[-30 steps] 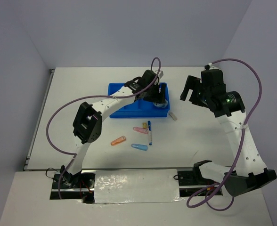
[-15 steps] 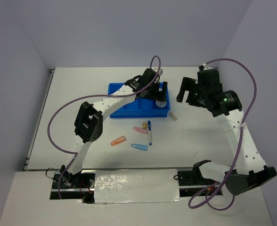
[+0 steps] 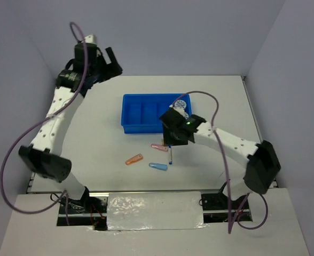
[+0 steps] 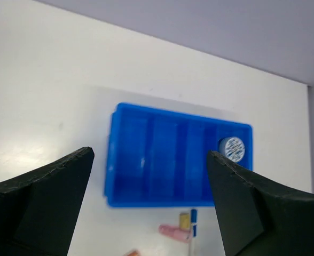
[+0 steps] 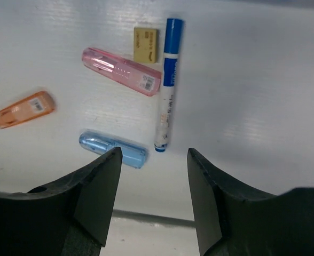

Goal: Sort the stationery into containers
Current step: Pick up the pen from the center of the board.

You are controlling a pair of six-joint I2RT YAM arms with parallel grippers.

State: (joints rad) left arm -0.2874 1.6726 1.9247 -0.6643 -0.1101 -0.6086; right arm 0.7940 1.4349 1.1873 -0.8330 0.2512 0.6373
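Right hand, fingers about half open, hovers over the pen. The pink piece lies just beside it, so closing might pinch both.

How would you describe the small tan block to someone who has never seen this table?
Find the bright blue rectangular plastic tray and look just on its near side. There, the small tan rectangular block sits beside the thin white pen's blue cap, on the tray side of the pink capsule-shaped piece. It alone is squat and squared; its neighbours are long.
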